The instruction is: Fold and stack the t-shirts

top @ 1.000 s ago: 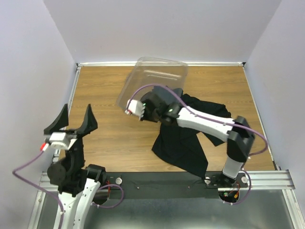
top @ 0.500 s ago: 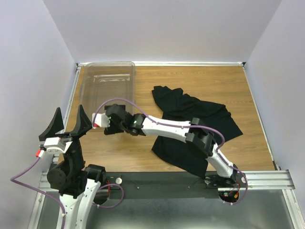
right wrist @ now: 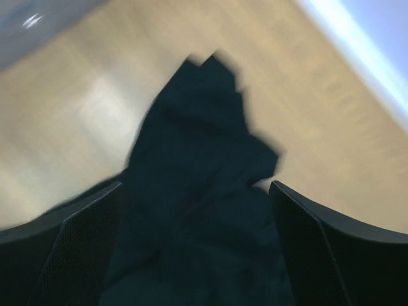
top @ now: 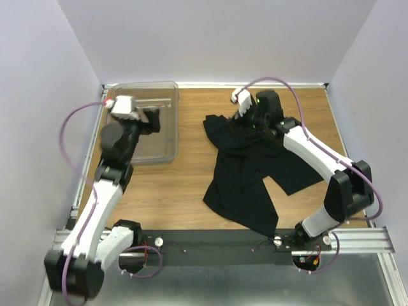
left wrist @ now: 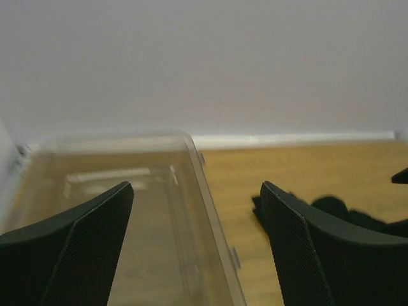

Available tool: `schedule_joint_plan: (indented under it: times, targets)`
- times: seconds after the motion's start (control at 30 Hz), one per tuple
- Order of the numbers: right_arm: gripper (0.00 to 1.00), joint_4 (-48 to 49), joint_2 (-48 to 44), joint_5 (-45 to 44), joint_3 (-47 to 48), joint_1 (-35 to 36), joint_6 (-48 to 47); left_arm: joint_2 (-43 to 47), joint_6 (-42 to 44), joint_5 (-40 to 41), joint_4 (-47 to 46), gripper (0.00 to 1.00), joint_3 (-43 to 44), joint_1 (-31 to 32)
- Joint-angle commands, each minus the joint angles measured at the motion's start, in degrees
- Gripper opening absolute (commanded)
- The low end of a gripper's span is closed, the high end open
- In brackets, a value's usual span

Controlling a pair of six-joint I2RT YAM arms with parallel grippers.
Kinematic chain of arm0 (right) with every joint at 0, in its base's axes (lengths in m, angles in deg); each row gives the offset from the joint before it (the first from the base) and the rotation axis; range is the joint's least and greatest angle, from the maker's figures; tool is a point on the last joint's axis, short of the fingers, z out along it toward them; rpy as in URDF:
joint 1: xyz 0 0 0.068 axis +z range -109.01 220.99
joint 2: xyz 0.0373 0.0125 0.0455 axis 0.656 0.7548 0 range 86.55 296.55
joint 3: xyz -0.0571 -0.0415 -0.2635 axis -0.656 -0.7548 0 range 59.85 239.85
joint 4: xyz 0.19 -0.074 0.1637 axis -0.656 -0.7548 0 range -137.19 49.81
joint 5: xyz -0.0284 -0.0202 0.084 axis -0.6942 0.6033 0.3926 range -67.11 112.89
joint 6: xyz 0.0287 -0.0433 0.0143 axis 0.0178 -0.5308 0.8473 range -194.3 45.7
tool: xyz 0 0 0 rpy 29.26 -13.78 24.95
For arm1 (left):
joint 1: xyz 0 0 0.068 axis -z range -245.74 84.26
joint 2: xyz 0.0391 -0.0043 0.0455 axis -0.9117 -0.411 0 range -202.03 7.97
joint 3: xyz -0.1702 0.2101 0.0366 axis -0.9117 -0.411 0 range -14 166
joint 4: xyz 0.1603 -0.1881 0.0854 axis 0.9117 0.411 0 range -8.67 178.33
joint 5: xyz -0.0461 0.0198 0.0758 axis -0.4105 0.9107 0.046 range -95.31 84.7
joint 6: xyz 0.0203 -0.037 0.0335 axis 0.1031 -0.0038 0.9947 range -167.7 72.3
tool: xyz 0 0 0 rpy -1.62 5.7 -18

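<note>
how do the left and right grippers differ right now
The left gripper hangs over the clear bin; the right gripper hangs over the far edge of the black t-shirts. Left gripper sits at the far left of the table, right gripper near its far middle. Both are open, holding nothing.

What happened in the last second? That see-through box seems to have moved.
The clear bin went from tipped up in the middle to flat in the far left corner. The right gripper, which was at it, came away and swung back over the black t-shirts, jaws open. The left gripper reached forward from the near edge to above the bin. The t-shirts stayed put.
</note>
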Motion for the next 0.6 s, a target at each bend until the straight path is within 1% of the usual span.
schedule_joint_plan:
  times: [0.0,0.03,0.07,0.1,0.13,0.17,0.2,0.23,0.27,0.3,0.33,0.37,0.4,0.5,0.53,0.57]
  targets:
    - [1.0,-4.5,-3.34,13.06,-8.82,-1.13,7.75,-19.62,-4.75,-6.23,14.34,0.88,10.16,0.63]
    - [1.0,-4.5,-3.35,14.02,-8.84,-2.18,7.76,-23.35,-4.92,-6.23,16.81,0.88,12.47,1.42]
    - [1.0,-4.59,-4.22,14.99,-9.37,-4.37,8.11,-29.48,-5.1,-2.66,18.14,0.87,14.58,3.87]
    - [1.0,-4.59,-4.4,16.3,-9.46,-5.61,9.68,-32.32,-4.49,-0.88,20.5,0.87,16.69,5.72]
    - [1.0,-4.59,-4.58,17.88,-9.55,-6.58,10.22,-35.31,-4.22,4.09,21.92,0.88,20.89,7.39]
    - [1.0,-4.59,-4.84,19.12,-9.81,-8.59,10.48,-38.21,-4.31,6.23,23.76,0.88,23.28,8.71]
    - [1.0,-4.59,-4.93,20.26,-10.07,-9.3,10.92,-44.68,-4.22,8.43,27.43,0.88,25.56,10.81]
    - [1.0,-4.59,-5.11,20.71,-10.25,-10.01,11.01,-48.22,-5.18,14.28,30.17,0.87,31.07,11.53]
    - [1.0,-4.59,-5.2,21.23,-10.34,-10.8,11.1,-51.91,-5.88,17.64,33.33,0.84,34.34,12.23]
    - [1.0,-4.59,-5.2,22.37,-10.51,-11.15,11.45,-58.82,-6.24,20.46,38.58,0.79,37.07,13.02]
    - [1.0,-4.59,-5.37,22.82,-10.51,-11.59,11.8,-62.2,-6.94,23.1,40.98,0.72,41.89,13.2]
    - [1.0,-4.59,-5.37,23.6,-10.6,-12.12,11.98,-65.11,-7.55,27.13,42.83,0.67,43.94,13.21]
    - [1.0,-4.59,-5.72,24.22,-10.6,-12.39,12.07,-69.22,-7.56,28.65,43.89,0.67,45.26,13.21]
    - [1.0,-4.59,-6.34,25.28,-10.86,-12.83,12.33,-72.51,-7.56,33.93,44.26,0.65,46.5,13.21]
    - [1.0,-4.68,-6.43,25.37,-10.95,-13.0,12.5,-72.78,-7.3,35.07,44.17,0.5,46.77,13.21]
    - [1.0,-4.59,-6.51,25.54,-10.95,-13.35,12.42,-72.95,-7.3,36.04,44.26,0.42,46.77,13.12]
